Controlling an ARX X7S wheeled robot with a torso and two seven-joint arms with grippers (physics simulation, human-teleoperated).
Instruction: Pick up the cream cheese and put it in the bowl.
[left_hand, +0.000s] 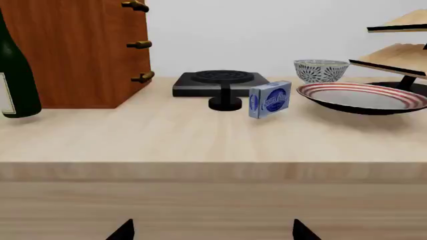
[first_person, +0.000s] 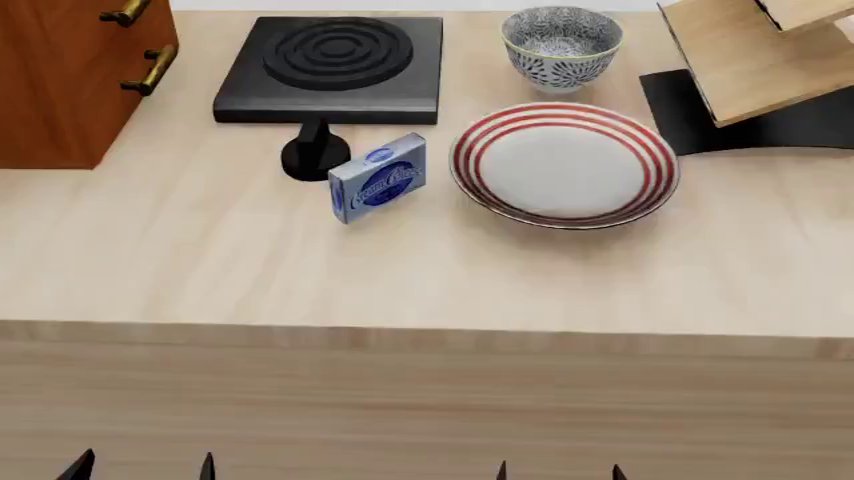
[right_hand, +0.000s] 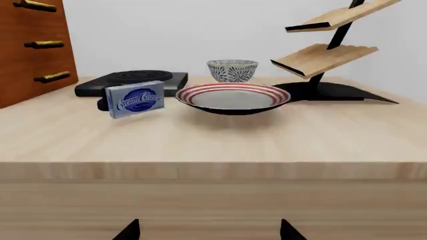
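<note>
Beside the red-ringed plate (first_person: 566, 163), toward the stove knob (first_person: 315, 152), the cream cheese (first_person: 378, 177) stands on its edge on the tabletop (first_person: 400, 270), label facing forward. Behind the plate sits the bowl (first_person: 562, 43), empty. Both the left pincer (first_person: 140, 468) and the right pincer (first_person: 558, 470) show only fingertips, spread apart and holding nothing, well short of the plate. An upright box could tip if nudged, and carrying it over the plate risks a drop there. One box, one bowl, one plate, one burner (first_person: 334, 66).
</note>
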